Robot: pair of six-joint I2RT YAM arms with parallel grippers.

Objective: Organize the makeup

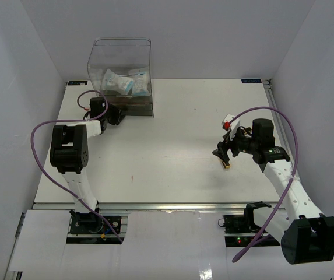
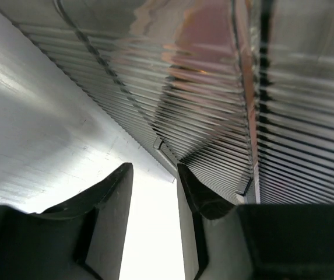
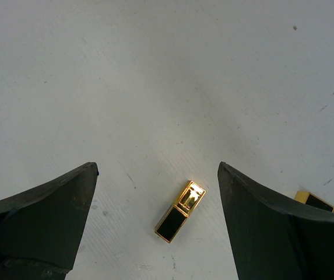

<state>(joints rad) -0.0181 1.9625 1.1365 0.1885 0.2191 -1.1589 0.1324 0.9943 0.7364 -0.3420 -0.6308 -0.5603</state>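
Observation:
A short black-gold tube lies flat on the white table, between the fingers of my right gripper, which is open and hovers above it. The tube also shows in the top view just below the right gripper. A second gold tube peeks out behind the right finger. Blue-white packets lie inside the large clear box at the back left, with pink-brown flat items under them. My left gripper is open and empty against the box's near-left corner; its wrist view shows the ribbed wall.
Purple cables loop over both arms. The white table ends at a metal rail along the near edge. Grey walls close in the sides and back.

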